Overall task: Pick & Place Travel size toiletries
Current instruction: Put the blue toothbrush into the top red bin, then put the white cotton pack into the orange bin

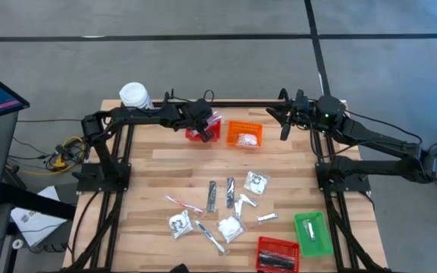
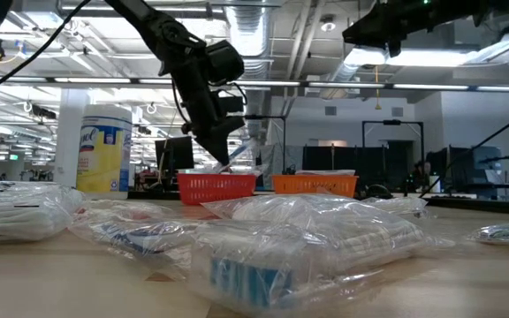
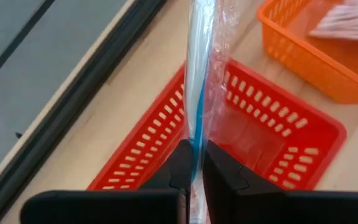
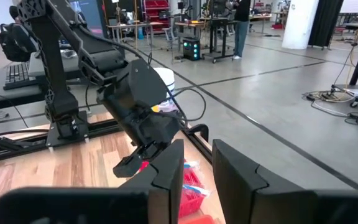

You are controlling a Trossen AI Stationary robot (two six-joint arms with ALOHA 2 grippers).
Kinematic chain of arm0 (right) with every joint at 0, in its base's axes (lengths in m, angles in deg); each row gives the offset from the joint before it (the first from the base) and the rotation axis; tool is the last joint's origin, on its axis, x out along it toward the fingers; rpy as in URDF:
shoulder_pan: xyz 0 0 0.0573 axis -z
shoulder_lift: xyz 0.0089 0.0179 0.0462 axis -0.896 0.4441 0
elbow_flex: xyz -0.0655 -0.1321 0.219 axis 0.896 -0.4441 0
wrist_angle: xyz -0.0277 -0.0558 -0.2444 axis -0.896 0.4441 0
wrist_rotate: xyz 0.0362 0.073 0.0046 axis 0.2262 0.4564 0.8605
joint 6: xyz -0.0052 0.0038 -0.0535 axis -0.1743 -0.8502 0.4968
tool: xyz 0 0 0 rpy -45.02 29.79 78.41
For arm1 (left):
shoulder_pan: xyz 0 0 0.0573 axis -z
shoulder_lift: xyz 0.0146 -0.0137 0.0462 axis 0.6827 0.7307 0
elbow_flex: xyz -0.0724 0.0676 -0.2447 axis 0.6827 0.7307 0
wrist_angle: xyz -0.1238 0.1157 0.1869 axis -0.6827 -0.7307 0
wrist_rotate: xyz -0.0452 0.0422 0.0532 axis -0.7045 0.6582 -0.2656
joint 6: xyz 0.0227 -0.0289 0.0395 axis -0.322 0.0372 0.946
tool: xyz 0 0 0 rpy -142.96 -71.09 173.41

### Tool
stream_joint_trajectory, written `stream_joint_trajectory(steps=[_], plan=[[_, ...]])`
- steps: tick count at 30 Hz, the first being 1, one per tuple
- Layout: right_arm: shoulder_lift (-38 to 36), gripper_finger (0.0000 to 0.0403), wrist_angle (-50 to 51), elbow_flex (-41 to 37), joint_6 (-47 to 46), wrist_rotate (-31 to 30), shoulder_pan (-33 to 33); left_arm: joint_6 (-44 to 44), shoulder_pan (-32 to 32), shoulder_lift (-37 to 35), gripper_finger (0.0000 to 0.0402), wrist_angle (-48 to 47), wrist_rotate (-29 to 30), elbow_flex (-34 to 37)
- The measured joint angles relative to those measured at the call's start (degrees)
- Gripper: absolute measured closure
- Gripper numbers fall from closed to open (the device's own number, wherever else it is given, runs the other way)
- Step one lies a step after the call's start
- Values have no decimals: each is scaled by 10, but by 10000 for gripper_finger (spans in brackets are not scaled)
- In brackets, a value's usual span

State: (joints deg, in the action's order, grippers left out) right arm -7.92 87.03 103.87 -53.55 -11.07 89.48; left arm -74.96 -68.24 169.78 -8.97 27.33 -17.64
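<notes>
The left tool (image 3: 193, 177) is pinching a slim blue-and-white stick sealed in a clear wrapper (image 3: 199, 81) and holding it over the red basket (image 3: 272, 146) at the counter's (image 1: 158, 182) far edge. The piece is looking light and thin, its loose film probably slippery and crinkly, so a grip across the stiff core seems safer than one on the film. Just beside it, the orange basket (image 1: 245, 135) is already holding packets. The remaining packets and sticks (image 1: 230, 201) are lying scattered mid-counter, some touching, which may hinder clean picks. The right tool (image 4: 197, 165) is waiting raised near the far right, fingers slightly parted and holding nothing.
</notes>
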Motion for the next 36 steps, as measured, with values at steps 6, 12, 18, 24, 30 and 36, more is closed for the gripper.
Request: stream_joint_trajectory(steps=[6,12,18,24,30,36], plan=[[0,326,0,0,1,0,0,0,-4,0,365,10,1,4],[0,326,0,0,1,0,0,0,-3,0,354,20,1,4],[0,326,0,0,1,0,0,-4,-3,0,353,19,1,4],[0,326,0,0,1,0,0,-7,-3,0,349,18,1,4],[0,326,0,0,1,0,0,-15,-3,-1,306,15,9,4],[0,326,0,0,1,0,0,-20,-3,-1,237,15,46,4]])
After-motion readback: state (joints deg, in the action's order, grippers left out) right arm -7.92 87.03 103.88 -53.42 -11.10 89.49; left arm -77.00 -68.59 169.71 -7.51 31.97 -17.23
